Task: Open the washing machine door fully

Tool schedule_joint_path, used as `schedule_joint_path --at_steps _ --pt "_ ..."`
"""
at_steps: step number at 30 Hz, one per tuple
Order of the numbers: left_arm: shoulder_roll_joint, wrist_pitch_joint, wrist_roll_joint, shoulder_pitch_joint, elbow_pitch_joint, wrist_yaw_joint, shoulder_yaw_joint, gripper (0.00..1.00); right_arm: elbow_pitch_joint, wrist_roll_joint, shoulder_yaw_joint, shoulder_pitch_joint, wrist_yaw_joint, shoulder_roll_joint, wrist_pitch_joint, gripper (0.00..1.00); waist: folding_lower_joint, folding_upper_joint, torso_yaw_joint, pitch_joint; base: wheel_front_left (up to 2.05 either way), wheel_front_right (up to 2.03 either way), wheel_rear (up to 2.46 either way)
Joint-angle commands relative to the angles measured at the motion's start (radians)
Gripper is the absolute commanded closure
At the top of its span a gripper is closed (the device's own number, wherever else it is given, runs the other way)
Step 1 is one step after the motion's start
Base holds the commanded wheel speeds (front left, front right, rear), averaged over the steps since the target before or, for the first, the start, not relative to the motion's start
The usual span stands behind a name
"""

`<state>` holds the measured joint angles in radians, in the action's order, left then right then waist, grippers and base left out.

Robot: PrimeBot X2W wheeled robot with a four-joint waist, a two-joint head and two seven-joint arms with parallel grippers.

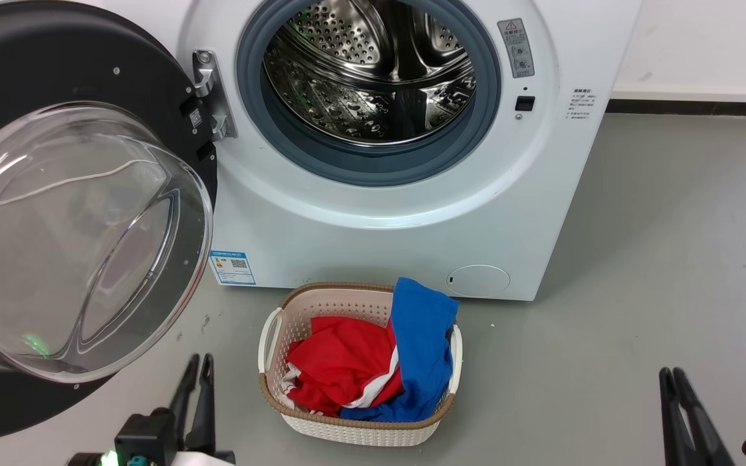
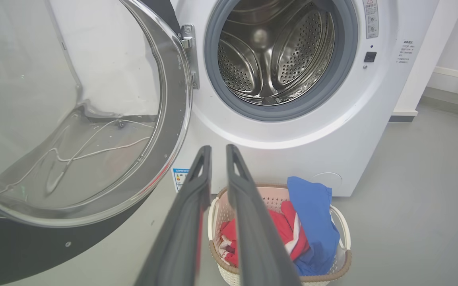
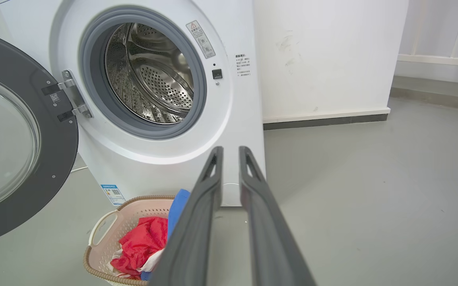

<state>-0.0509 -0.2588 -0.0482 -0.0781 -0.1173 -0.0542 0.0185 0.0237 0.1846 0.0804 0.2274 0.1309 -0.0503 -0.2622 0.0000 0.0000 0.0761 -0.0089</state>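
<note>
Basket [image 1: 355, 432] with red and blue clothes [image 1: 373, 362]

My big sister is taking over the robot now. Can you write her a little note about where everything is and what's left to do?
Left gripper: fingers nearly together, holding nothing, low beside the washing machine door.
Right gripper: fingers nearly together, holding nothing, low at the right over the floor.
The door is swung wide to the left on its hinge, its glass bowl facing out. The steel drum is fully exposed and looks empty.
A laundry basket with red and blue clothes stands on the floor before the machine.
Done: the door looks open. Left: check whether it swings any further.
</note>
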Motion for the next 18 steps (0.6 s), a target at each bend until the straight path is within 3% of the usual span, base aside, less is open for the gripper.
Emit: schedule_joint_path --at_steps 1,18 --pt "0.001 0.002 -0.002 -0.007 -0.017 0.000 0.000 1.00 -0.015 0.002 -0.001 0.000 0.000 0.000 0.000 1.00 0.0000 0.0000 0.000 0.000 0.00 0.00 0.00" --pt "0.001 0.082 -0.329 0.038 -0.042 -0.016 0.022 1.00 -0.065 0.321 -0.016 -0.071 0.000 -0.017 0.061 1.00 0.0000 0.0000 -0.010 0.002 0.00 0.00 0.00"
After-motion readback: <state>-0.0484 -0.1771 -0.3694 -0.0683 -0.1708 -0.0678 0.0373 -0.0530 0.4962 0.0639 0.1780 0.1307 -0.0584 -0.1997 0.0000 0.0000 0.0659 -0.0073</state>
